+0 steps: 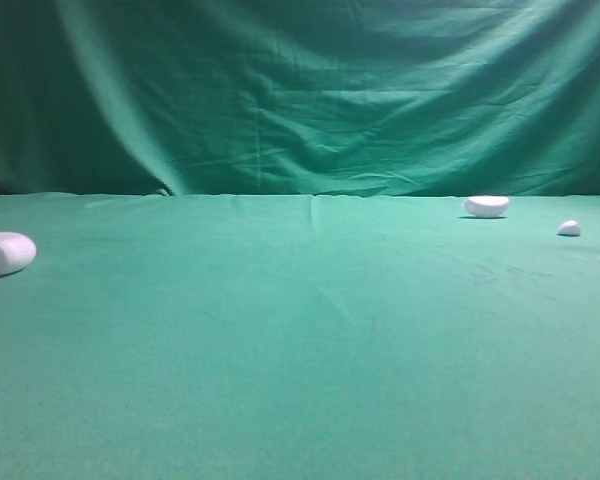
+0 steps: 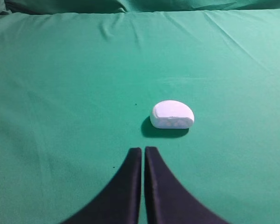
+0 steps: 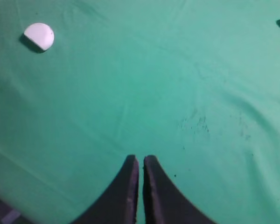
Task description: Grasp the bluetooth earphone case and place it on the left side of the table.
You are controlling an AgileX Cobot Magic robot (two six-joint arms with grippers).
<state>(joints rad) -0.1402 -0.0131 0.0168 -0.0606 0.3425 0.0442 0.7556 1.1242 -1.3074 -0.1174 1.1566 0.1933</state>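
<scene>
Bluetooth earphone case [image 1: 4,252] lies at the far left edge of the high view, a smooth white oblong partly cut off by the frame, resting flat on the table [image 1: 300,350]. Well apart from it, at the upper right of that view, sits a white half-moon lump [image 1: 486,206], and just right of that and slightly lower a tiny white pebble-like piece [image 1: 569,228]. Nothing stands between these things; the cloth in the middle shows only a faint crease.

Neither arm appears in the high view. In the left wrist view the left gripper [image 2: 143,151] has its two dark fingers pressed together with only a hairline gap, holding nothing; a half-moon white lump [image 2: 172,114] lies just beyond the tips, slightly to the right, untouched. In the right wrist view the right gripper [image 3: 140,161] is likewise closed and empty over bare cloth, with a rounded white piece [image 3: 38,35] at the upper left and small white bits along the right edge.

Green cloth covers the table, and a wrinkled green drape [image 1: 300,90] hangs behind it.
</scene>
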